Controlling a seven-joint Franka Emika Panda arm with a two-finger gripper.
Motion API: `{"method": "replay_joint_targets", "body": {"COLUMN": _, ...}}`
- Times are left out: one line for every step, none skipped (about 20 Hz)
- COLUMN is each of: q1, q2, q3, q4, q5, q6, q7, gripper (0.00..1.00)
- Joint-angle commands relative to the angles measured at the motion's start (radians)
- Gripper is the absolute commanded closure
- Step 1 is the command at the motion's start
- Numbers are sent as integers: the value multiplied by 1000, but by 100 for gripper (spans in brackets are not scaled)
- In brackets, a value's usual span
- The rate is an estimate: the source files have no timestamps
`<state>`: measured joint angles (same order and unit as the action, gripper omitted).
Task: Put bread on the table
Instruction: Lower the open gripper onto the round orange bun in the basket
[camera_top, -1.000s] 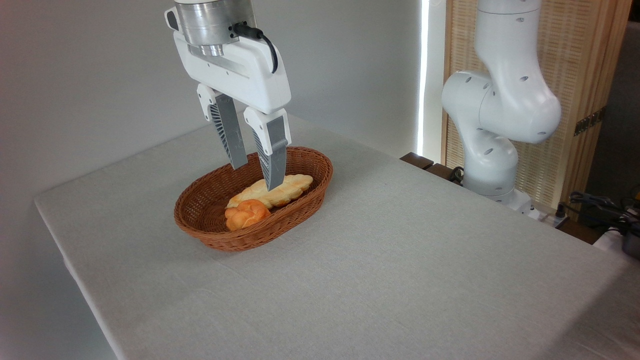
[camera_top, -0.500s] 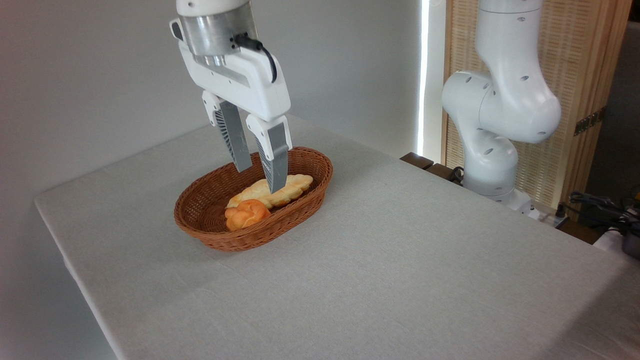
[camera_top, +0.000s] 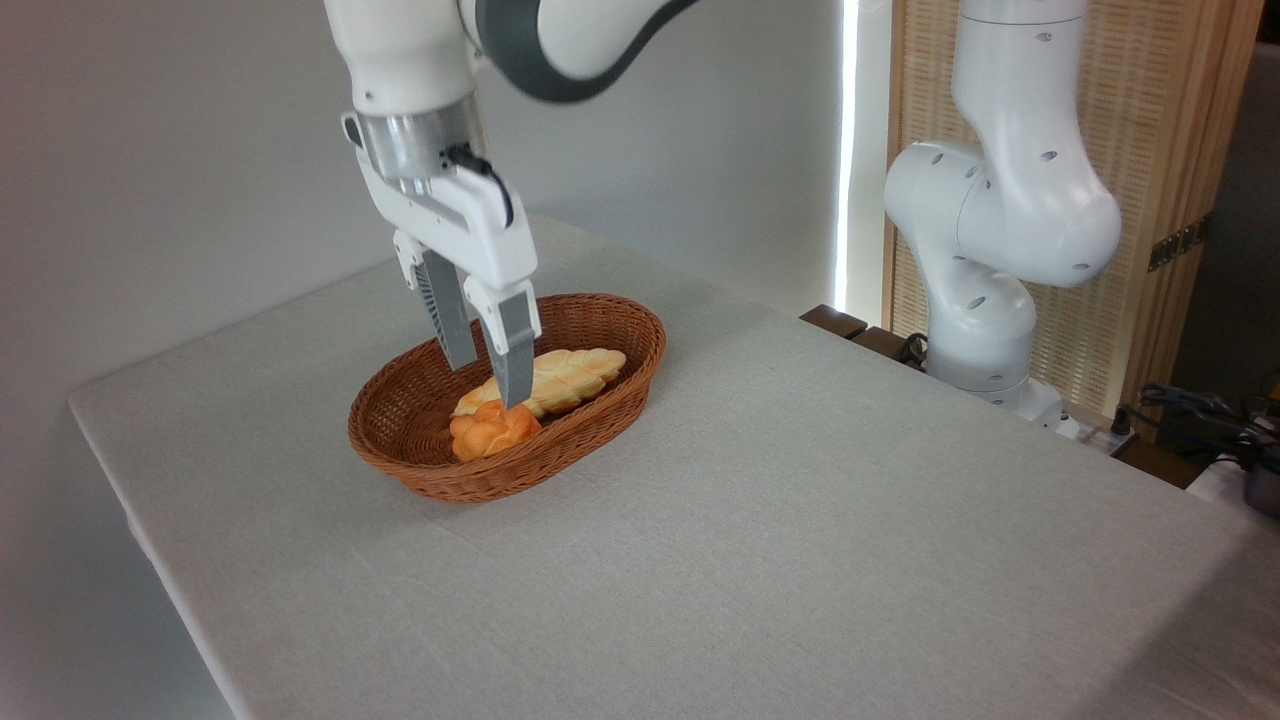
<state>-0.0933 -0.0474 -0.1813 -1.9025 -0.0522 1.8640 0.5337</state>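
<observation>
Tool (camera_top: 487, 384) above the basket (camera_top: 420, 470)

Fingers spread, empty, tips just over the bread (camera_top: 490, 430), which lies inside the basket at 7 o'clock of the braided loaf (camera_top: 565, 375), off the surface (camera_top: 800, 520).

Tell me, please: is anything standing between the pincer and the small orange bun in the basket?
Nothing visible does. The open pincer hangs just above the bun, with only air between. The pale braided loaf lies beside and behind the bun, not over it.
</observation>
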Motion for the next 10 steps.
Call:
{"method": "replay_joint_targets", "body": {"q1": -37, "q2": 4, "q3": 0, "q4": -66, "q5": -8, "q6": 93, "q7": -6, "gripper": 0}}
{"method": "replay_joint_targets", "body": {"q1": -39, "q2": 11, "q3": 0, "q4": -66, "q5": -8, "q6": 98, "q7": -6, "gripper": 0}}
{"method": "replay_joint_targets", "body": {"q1": -45, "q2": 21, "q3": -1, "q4": -66, "q5": -3, "q6": 99, "q7": -6, "gripper": 0}}
{"method": "replay_joint_targets", "body": {"q1": -46, "q2": 24, "q3": 0, "q4": -66, "q5": 0, "q6": 101, "q7": -6, "gripper": 0}}
{"method": "replay_joint_targets", "body": {"q1": -52, "q2": 30, "q3": 0, "q4": -66, "q5": 2, "q6": 110, "q7": -6, "gripper": 0}}
{"method": "replay_joint_targets", "body": {"q1": -52, "q2": 34, "q3": -1, "q4": -66, "q5": 2, "q6": 116, "q7": -6, "gripper": 0}}
{"method": "replay_joint_targets", "body": {"q1": -54, "q2": 44, "q3": -1, "q4": -66, "q5": 2, "q6": 129, "q7": -6, "gripper": 0}}
{"method": "replay_joint_targets", "body": {"q1": -60, "q2": 50, "q3": -1, "q4": -66, "q5": 2, "q6": 129, "q7": -6, "gripper": 0}}
{"method": "replay_joint_targets", "body": {"q1": -66, "q2": 63, "q3": -1, "q4": -66, "q5": 3, "q6": 132, "q7": -6, "gripper": 0}}
{"method": "replay_joint_targets", "body": {"q1": -66, "q2": 66, "q3": -1, "q4": -66, "q5": 5, "q6": 135, "q7": -6, "gripper": 0}}
